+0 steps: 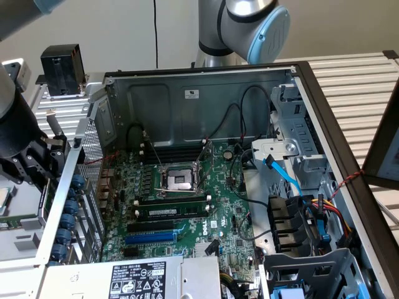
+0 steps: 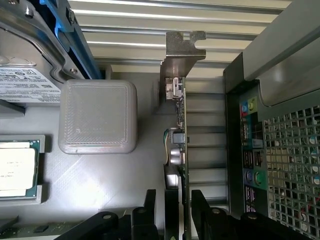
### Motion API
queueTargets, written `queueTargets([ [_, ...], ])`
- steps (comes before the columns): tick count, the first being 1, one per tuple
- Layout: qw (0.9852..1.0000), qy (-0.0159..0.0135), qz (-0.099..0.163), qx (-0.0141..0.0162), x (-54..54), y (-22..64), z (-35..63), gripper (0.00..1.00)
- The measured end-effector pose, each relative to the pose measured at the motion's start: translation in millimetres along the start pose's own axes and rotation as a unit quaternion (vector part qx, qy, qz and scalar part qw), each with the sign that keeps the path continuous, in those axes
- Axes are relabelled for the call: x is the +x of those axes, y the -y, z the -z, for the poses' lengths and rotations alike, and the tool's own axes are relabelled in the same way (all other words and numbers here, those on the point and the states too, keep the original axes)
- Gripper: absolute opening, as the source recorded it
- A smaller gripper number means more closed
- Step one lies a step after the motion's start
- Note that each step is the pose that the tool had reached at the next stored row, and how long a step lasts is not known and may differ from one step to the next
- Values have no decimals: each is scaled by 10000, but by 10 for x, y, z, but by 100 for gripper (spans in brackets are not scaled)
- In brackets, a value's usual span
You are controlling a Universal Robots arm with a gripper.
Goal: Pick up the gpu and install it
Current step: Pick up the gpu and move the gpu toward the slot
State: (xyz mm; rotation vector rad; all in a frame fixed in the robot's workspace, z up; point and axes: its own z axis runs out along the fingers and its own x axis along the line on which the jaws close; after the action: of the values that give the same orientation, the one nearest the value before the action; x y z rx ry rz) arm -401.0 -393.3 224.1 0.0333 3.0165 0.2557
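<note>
The gpu [image 2: 176,150] stands on edge outside the computer case, seen edge-on in the wrist view, with its silver bracket [image 2: 181,55] at the far end. My gripper [image 2: 174,200] straddles the card: one black finger [image 2: 150,202] on the fan side, the other on the board side, a narrow gap showing on each. The jaws are open around it. In the exterior view my gripper [image 1: 28,165] hangs beside the case on that view's left, over a grey tray.
The open case holds the green motherboard [image 1: 181,205] with a blue slot [image 1: 149,237] near the front. The case's perforated rear wall [image 1: 93,187] and port panel [image 2: 250,155] stand close beside the card. A grey block [image 2: 97,117] and a processor chip [image 2: 17,170] sit on the tray.
</note>
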Motion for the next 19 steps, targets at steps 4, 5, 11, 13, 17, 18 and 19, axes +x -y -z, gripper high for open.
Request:
queueTargets([
  [4, 10000, 2, -12, 1, 0, 0, -1, 41],
  [5, 10000, 3, -22, 2, 0, 0, -1, 41],
  [11, 10000, -19, -90, 10, 1, 0, -4, 41],
  [13, 10000, -28, -91, 12, 1, 1, -2, 41],
  [17, 9999, -28, -87, 54, -1, -1, -2, 41],
  [18, 9999, -27, -82, 83, 0, -1, -3, 41],
  [19, 9999, -27, -79, 106, 0, -3, -3, 41],
])
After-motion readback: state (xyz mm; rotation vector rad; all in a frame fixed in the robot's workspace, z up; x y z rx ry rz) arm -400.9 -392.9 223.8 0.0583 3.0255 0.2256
